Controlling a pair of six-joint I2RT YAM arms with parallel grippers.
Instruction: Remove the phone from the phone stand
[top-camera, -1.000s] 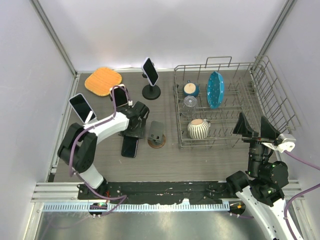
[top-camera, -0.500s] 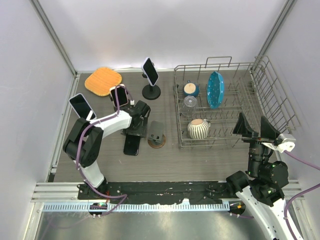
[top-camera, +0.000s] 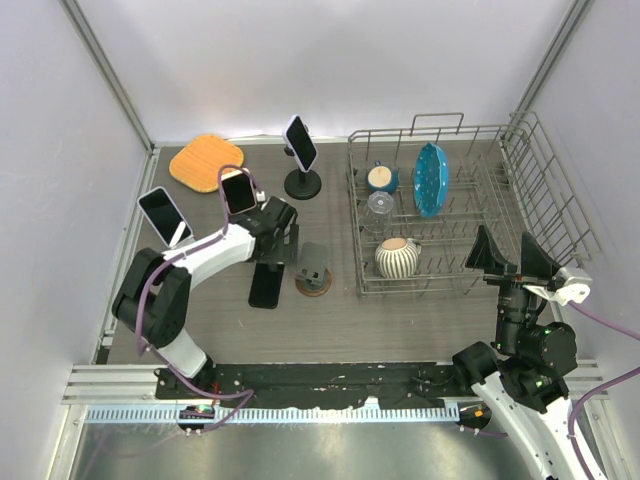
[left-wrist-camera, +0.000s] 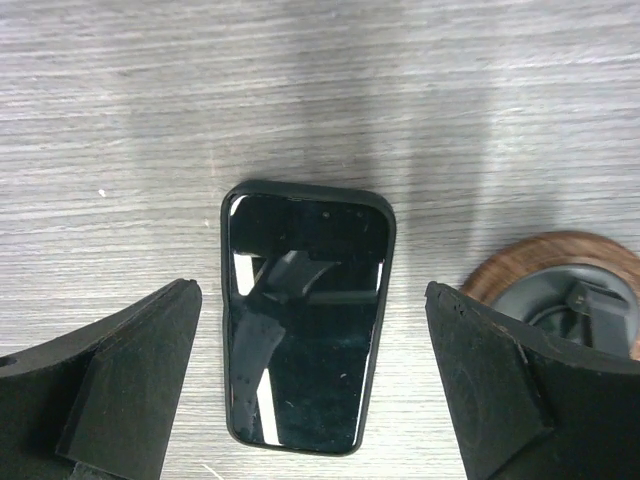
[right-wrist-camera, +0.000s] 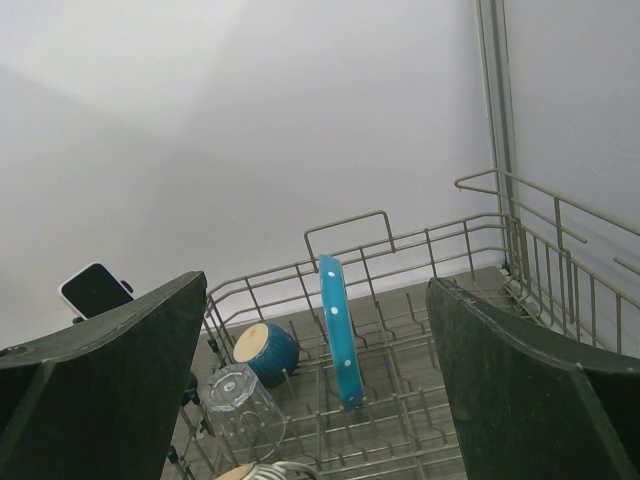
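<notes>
A black phone (top-camera: 264, 286) lies flat, screen up, on the wood table, left of an empty grey phone stand (top-camera: 313, 266) with a round wooden base. My left gripper (top-camera: 272, 248) is open and hangs just above the phone's far end without touching it. In the left wrist view the phone (left-wrist-camera: 305, 330) lies between my spread fingers (left-wrist-camera: 120, 390), with the stand's base (left-wrist-camera: 560, 285) at the right. My right gripper (top-camera: 510, 252) is open and empty, raised near the dish rack; its wrist view (right-wrist-camera: 315, 282) looks over the rack.
Three more phones rest on stands: one (top-camera: 301, 143) at the back centre, one (top-camera: 238, 191) beside my left arm, one (top-camera: 162, 215) at the far left. An orange mat (top-camera: 206, 162) lies back left. A wire dish rack (top-camera: 455, 205) holds a blue plate (right-wrist-camera: 338, 335), bowls and a glass.
My left gripper has drawn back from the flat phone toward the far side. The phone stays on the table. The right arm has not moved.
</notes>
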